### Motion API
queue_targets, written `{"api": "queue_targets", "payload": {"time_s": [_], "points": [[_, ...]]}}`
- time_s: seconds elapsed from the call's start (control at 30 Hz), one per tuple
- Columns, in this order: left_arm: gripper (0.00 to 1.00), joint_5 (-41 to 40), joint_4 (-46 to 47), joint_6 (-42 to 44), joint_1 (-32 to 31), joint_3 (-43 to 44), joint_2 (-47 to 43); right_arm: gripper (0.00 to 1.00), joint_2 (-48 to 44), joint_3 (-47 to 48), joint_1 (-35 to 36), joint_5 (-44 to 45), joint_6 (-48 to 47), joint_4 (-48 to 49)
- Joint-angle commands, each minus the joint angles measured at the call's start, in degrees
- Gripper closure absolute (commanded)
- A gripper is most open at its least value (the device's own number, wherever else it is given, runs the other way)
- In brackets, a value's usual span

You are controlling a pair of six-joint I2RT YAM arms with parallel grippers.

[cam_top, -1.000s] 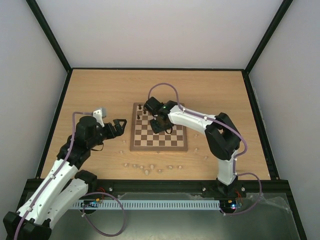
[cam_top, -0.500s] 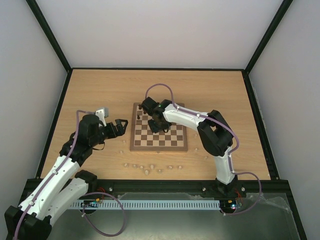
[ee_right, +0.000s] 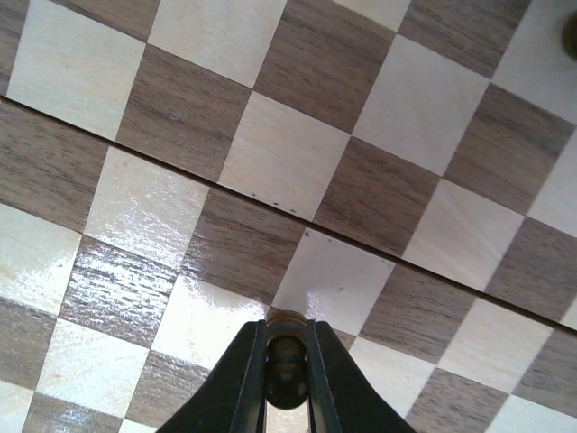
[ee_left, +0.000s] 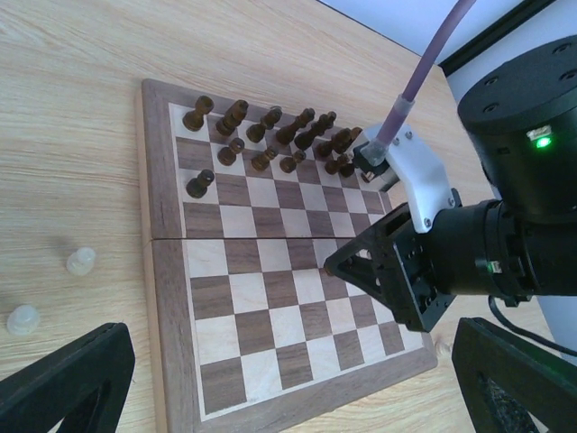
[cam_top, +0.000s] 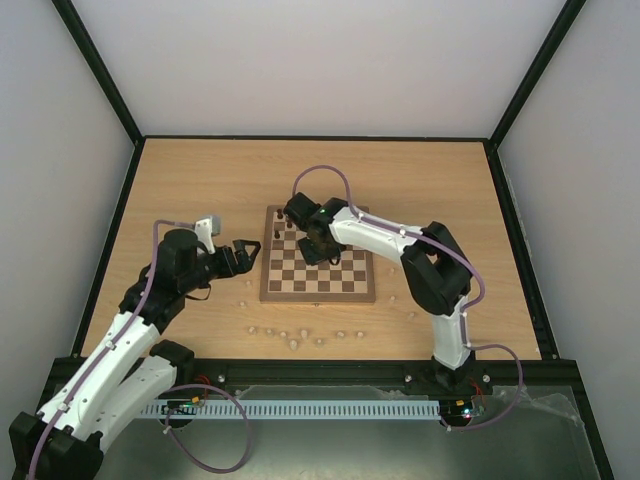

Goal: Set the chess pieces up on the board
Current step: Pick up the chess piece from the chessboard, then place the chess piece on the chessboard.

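Note:
The board (cam_top: 330, 285) lies mid-table. Dark brown chess pieces (ee_left: 270, 135) stand along its far rows, one (ee_left: 199, 183) a row nearer. Several pale chess pieces (cam_top: 300, 335) lie loose on the table in front of the board. My right gripper (ee_right: 287, 338) is shut on a dark brown piece (ee_right: 287, 374), just above the squares near the board's middle seam (ee_right: 297, 225). In the top view that gripper (cam_top: 318, 250) hangs over the board's left half. My left gripper (cam_top: 245, 252) hovers open just off the board's left edge, holding nothing.
Two pale pieces (ee_left: 80, 262) (ee_left: 22, 318) lie on the tabletop close to the board's left side. A few more pale ones (cam_top: 410, 315) sit to the right of the board. Black frame rails (cam_top: 110, 240) border the table.
My right gripper's fingers have closed onto the dark piece, and the right arm has shifted slightly left over the board. The left gripper has edged a little closer to the board, still open.

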Motion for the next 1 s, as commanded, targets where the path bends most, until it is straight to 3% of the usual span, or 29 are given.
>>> {"api": "queue_targets", "payload": {"time_s": [0.0, 0.5, 0.97], "points": [[0.01, 3.5, 1.8, -0.3, -0.6, -1.3, -1.5, 0.90, -3.7, 0.6, 0.2, 2.4, -0.5, -4.4], [0.00, 0.0, -0.7, -2.2, -0.6, -2.2, -4.8, 0.90, 3.8, 18.7, -7.3, 1.5, -5.5, -11.1], [0.00, -0.5, -0.7, -2.5, -0.6, -2.3, -5.1, 0.90, 8.9, 20.2, -9.7, -0.7, -6.3, -9.8]]}}
